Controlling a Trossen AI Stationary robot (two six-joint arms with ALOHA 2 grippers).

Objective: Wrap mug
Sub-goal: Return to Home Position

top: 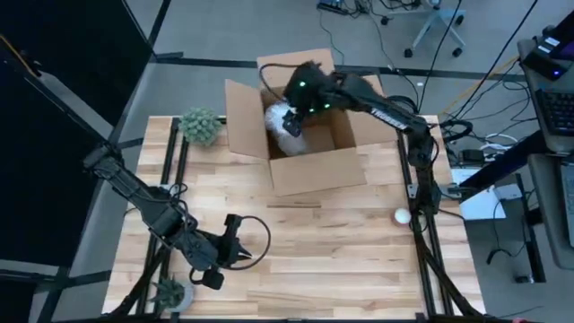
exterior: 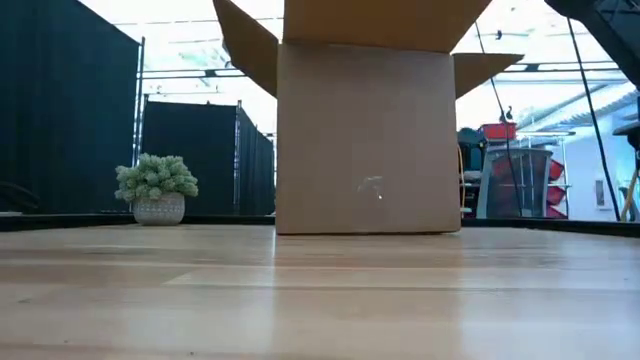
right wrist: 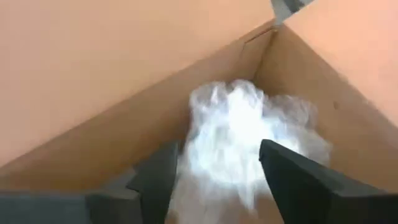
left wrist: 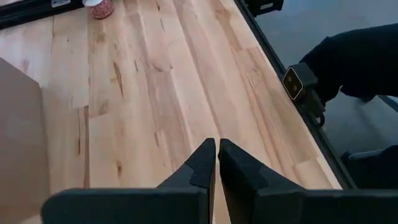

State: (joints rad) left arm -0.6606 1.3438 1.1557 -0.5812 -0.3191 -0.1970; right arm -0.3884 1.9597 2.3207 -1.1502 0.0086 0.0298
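While the right arm reaches across the open cardboard box (top: 314,152) in the upper middle of the high view, the right pincer (right wrist: 217,177) hangs inside that box with its fingers apart, one on either side of a bubble-wrapped bundle (right wrist: 249,130). The bundle lies in a corner of the box, against the cardboard walls. No mug shows through the white wrap, and I cannot tell whether the fingers touch it. At the lower left of the high view the left pincer (left wrist: 216,158) sits low over the bare wooden desk (top: 341,260), fingers pressed together with nothing between them. A potted plant (top: 202,126) stands just left of the box at the desk's upper left. A second plant (top: 170,292) sits at the lower left corner, and a small white round thing (top: 401,215) rests near the right edge.
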